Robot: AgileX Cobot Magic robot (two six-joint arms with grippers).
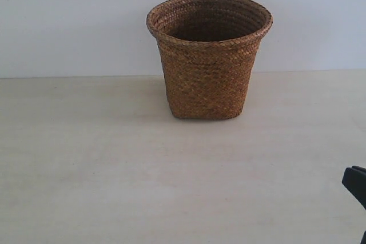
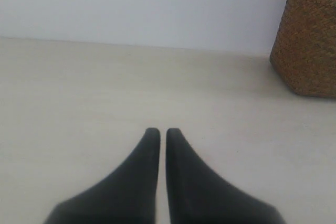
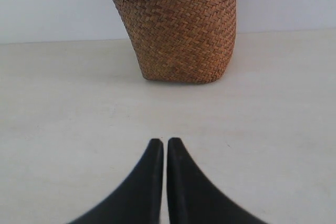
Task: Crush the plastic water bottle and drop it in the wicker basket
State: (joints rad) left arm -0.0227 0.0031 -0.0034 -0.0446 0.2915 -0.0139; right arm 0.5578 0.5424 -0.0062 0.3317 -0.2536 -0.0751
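Observation:
The brown wicker basket (image 1: 209,55) stands upright at the back middle of the pale table, its dark inside showing nothing from here. The plastic water bottle is out of view in every frame. My left gripper (image 2: 163,132) is shut with nothing between its black fingers, well above bare table, with the basket (image 2: 310,40) off to one side. My right gripper (image 3: 165,141) is also shut and empty, pointing at the basket (image 3: 181,30) a short way ahead. Only a black corner of the right arm (image 1: 355,184) shows at the exterior view's right edge.
A white wall (image 1: 74,21) runs behind the table (image 1: 114,164). The pale tabletop stretches wide on both sides of the basket and in front of it.

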